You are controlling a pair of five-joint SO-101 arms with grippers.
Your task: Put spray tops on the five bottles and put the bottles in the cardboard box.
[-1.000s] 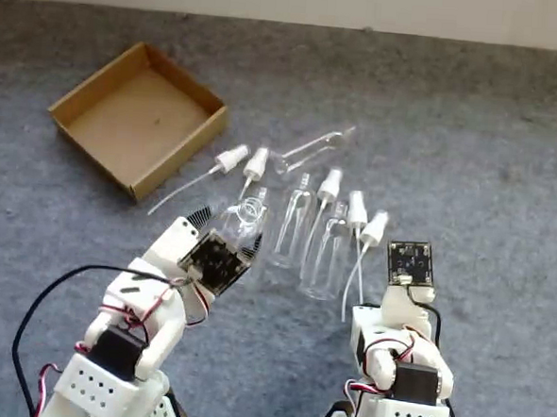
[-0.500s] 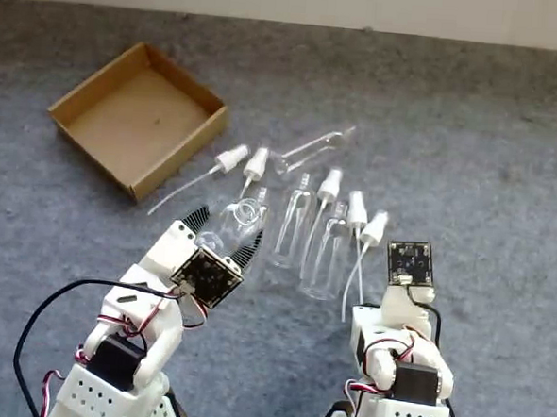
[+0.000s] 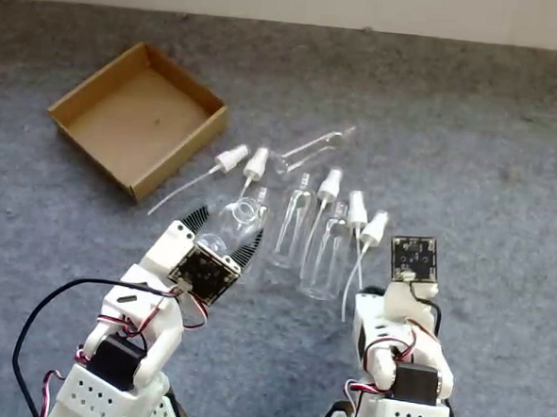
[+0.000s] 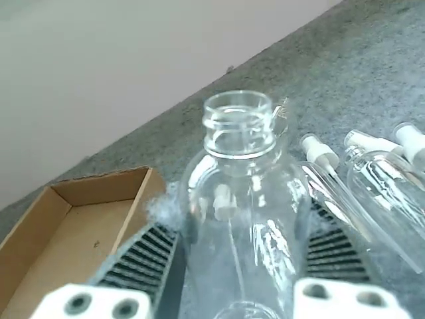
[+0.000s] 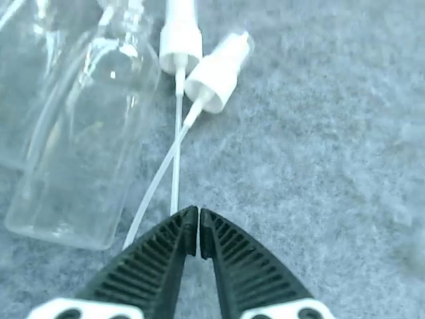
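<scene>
Pinching an open-necked clear bottle [image 4: 242, 199] between the left gripper's [image 3: 224, 234] fingers [image 4: 146, 259], base hidden under the wrist. Pressed together on the right gripper [image 5: 198, 219], tips covering the tube ends of two spray tops [image 5: 219, 70]. At ten o'clock from the bottle, well apart: cardboard box [image 3: 93, 152].

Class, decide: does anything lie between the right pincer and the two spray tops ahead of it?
Nothing visible does: the right pincer faces the spray tops, whose tubes run up to it across bare carpet.
</scene>
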